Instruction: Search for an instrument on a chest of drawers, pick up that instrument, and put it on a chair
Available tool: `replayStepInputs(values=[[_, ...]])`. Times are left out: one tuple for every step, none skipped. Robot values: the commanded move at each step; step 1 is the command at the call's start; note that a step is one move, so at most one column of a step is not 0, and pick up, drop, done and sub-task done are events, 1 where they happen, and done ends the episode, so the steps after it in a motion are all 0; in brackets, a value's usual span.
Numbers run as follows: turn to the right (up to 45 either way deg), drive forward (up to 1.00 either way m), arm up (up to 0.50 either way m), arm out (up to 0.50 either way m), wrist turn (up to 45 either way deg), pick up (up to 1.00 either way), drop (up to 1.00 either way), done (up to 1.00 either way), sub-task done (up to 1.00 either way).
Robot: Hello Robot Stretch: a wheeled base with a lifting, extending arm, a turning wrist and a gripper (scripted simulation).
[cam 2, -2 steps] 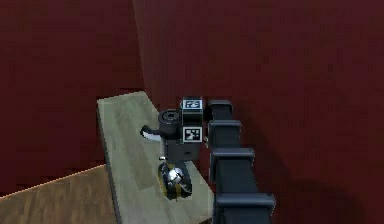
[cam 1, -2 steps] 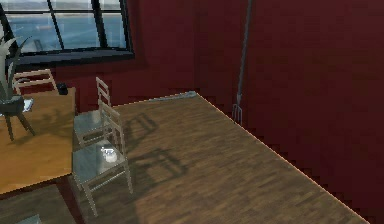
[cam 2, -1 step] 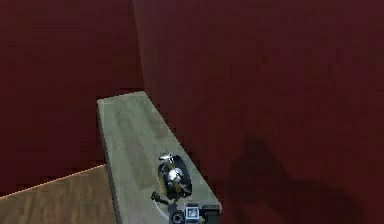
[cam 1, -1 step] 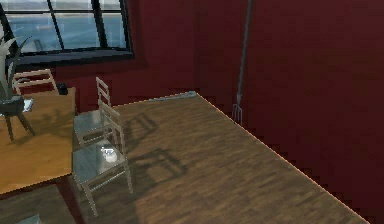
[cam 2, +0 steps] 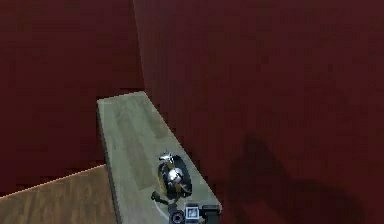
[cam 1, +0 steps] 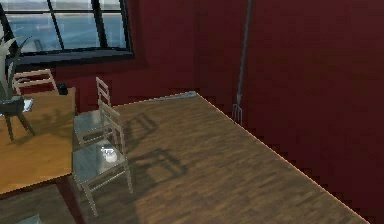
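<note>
The grasp at the chest of drawers looks to be the step in hand. The hand [cam 2: 170, 168] is low in the arm side view, just beyond the white marker squares [cam 2: 208, 210], reaching out along the long pale top [cam 2: 130, 125] by the dark red wall [cam 2: 280, 80]. A small glinting shape [cam 2: 178, 182], probably the instrument, lies there; whether the hand grips it cannot be told. Next comes a clean lift, then a drive to a chair [cam 1: 100, 165] beside the tabletop [cam 1: 35, 155].
</note>
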Motion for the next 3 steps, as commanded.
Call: replayStepInputs(values=[[0.0, 0.00, 0.10, 0.00, 0.0, 0.00, 0.00, 0.00, 0.00], [0.0, 0.00, 0.24, 0.00, 0.0, 0.00, 0.00, 0.00, 0.00], [0.0, 0.00, 0.00, 0.00, -45.0, 0.00, 0.00, 0.00, 0.00]])
